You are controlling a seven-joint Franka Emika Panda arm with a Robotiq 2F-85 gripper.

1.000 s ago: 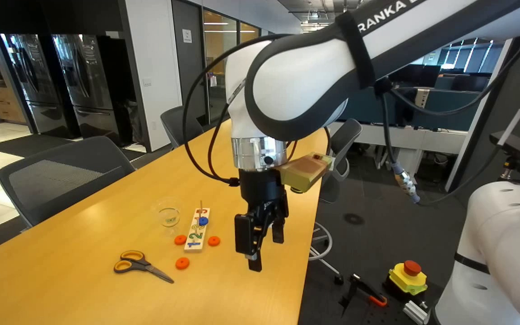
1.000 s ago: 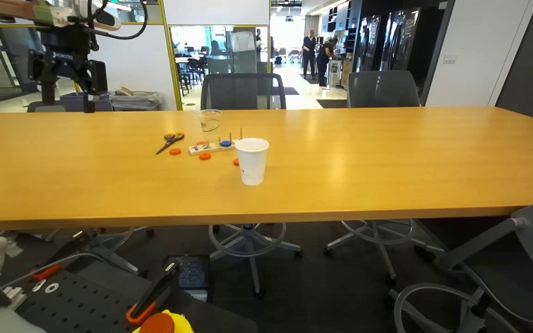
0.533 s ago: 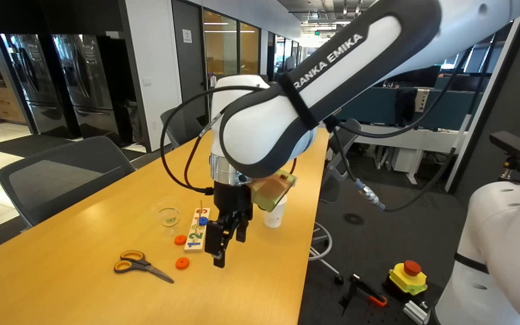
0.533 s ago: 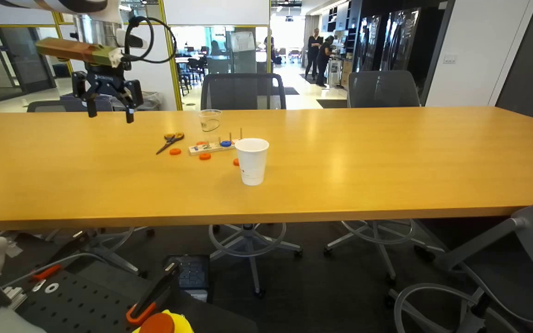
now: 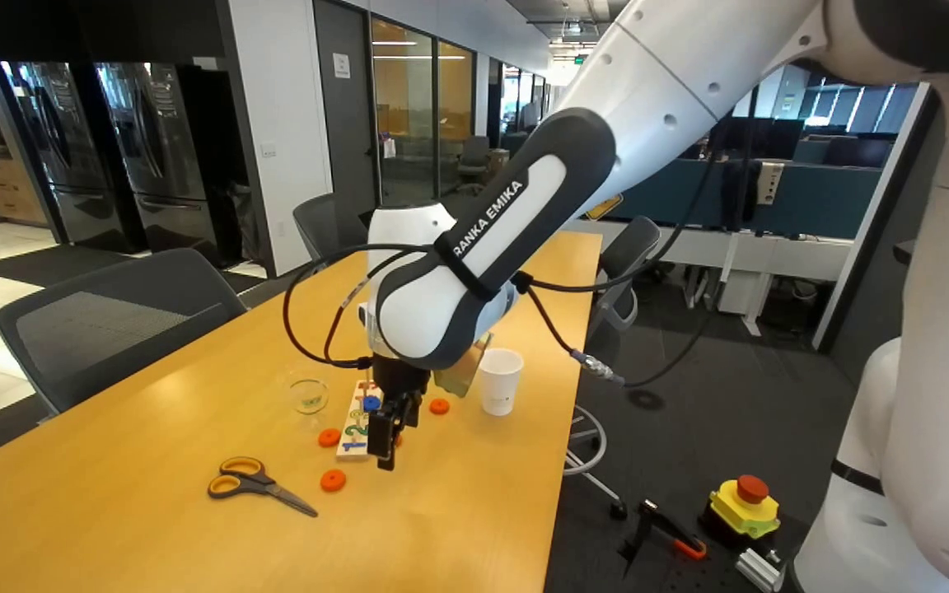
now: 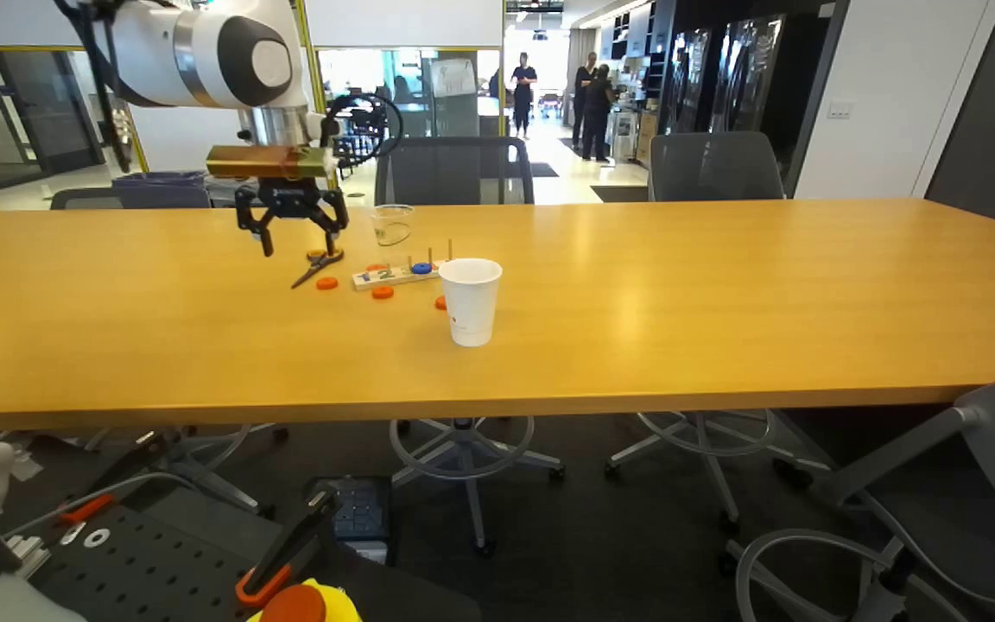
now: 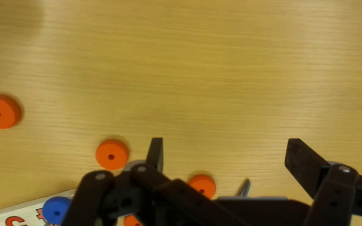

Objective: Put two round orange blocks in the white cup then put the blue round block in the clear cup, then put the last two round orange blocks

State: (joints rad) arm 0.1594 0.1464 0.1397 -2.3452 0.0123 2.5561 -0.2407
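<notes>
Several round orange blocks lie flat on the table: an orange block just left of my left finger in the wrist view, another orange block farther left, and an orange block partly behind the gripper. The blue round block rests on the pegged board; whether around a peg, I cannot tell. The white cup stands upright, hiding part of an orange block. Behind the board is the upright clear cup. My gripper hangs above the table, open, with nothing between its fingers.
The wooden number board carries upright pegs. Dark scissors with orange handles lie beside the orange blocks; a blade tip shows below the gripper. A chair stands behind the table, whose near edge runs past the white cup.
The arm has swung across the table and lowered, bringing the open gripper closer to the orange blocks and scissors. The white cup has come out from behind the arm. The blocks have not moved.
</notes>
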